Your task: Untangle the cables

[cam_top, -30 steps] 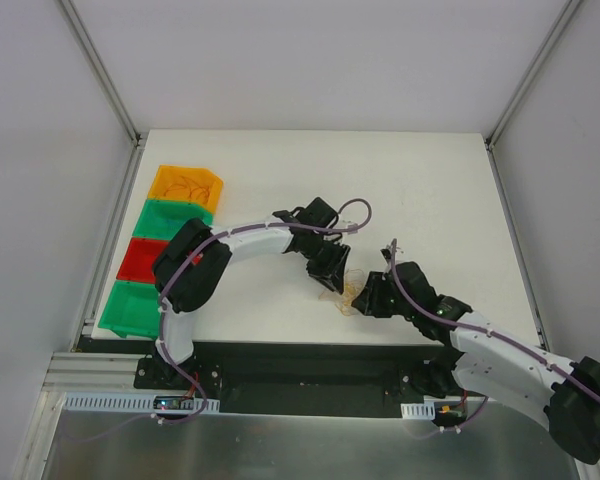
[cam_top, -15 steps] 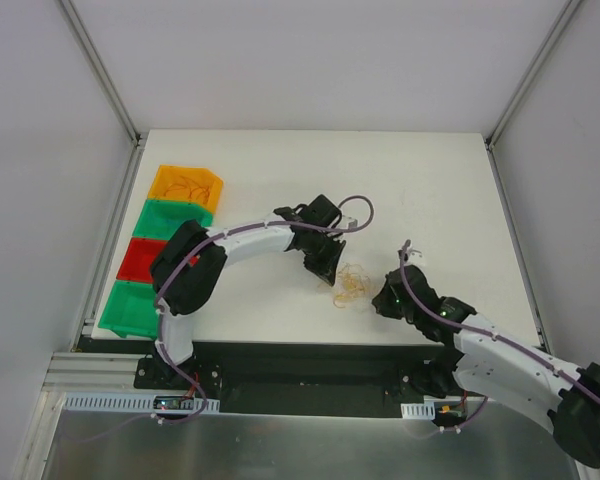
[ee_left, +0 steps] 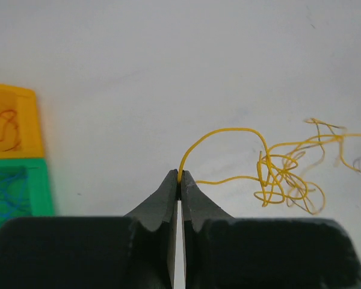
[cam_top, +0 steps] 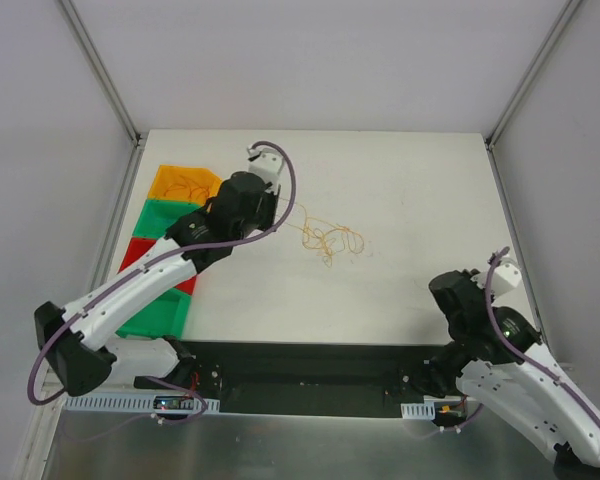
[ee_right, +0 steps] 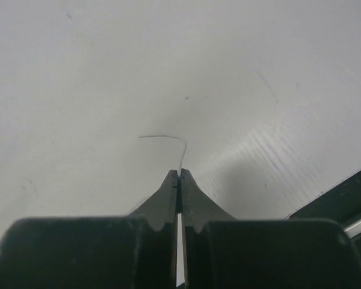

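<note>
Left hand (ee_left: pixel 179 176): pinching shut on a yellow strand (ee_left: pixel 228 128) that is arching off into the tangle.
Right hand (ee_right: pixel 179 173): clamping shut on a thin pale strand (ee_right: pixel 165 136), which is curling above the desk near its front right corner.
Cables (cam_top: pixel 330 238): lying as a loose yellow-orange tangle mid-desk (cam_top: pixel 420 180), just beside the left hand and well apart from the right.
Bins: orange bin (cam_top: pixel 185 185) and green bin (cam_top: pixel 165 218) sitting at the desk's left edge, holding reddish and blue strands.

White table (cam_top: pixel 430 190): tangled cables (cam_top: pixel 330 238), coloured bins (cam_top: pixel 166 218)
</note>
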`<state>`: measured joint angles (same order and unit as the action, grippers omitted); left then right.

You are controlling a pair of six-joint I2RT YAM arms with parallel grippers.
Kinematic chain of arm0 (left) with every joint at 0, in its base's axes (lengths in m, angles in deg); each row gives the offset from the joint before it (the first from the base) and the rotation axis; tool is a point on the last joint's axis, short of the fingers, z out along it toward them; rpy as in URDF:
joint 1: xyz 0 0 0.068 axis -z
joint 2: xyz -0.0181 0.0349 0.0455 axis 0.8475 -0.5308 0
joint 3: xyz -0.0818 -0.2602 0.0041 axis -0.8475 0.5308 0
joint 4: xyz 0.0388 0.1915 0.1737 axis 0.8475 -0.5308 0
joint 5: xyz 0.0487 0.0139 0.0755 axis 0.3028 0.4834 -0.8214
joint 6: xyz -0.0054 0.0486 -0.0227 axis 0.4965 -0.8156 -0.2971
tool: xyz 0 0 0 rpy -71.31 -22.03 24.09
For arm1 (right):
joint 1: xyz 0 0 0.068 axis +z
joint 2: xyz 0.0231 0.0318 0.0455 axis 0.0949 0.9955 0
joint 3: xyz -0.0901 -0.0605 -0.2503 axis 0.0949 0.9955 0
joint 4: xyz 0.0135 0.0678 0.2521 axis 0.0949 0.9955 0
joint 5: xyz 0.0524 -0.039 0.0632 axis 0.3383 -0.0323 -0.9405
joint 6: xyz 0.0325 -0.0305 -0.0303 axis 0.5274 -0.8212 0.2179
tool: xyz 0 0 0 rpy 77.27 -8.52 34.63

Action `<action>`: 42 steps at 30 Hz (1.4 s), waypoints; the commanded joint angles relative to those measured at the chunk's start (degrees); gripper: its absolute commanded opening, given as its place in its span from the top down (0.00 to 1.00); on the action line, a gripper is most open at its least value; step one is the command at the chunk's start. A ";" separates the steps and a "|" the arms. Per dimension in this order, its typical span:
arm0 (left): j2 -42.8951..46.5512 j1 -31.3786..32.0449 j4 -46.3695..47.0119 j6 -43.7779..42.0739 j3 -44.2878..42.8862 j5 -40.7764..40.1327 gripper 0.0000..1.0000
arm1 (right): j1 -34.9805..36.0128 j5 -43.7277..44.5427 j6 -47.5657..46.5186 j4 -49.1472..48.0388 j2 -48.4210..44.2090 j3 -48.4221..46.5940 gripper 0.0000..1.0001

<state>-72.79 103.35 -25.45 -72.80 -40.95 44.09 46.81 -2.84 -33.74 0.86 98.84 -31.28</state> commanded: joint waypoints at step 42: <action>15.51 -17.55 11.22 6.41 13.17 -21.82 1.00 | -37.32 -6.54 -30.99 -9.71 3.12 -8.27 0.99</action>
<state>-57.73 86.32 -14.31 -69.17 -26.98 15.00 11.29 1.77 -50.90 7.02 100.75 -43.06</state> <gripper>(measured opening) 0.006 0.012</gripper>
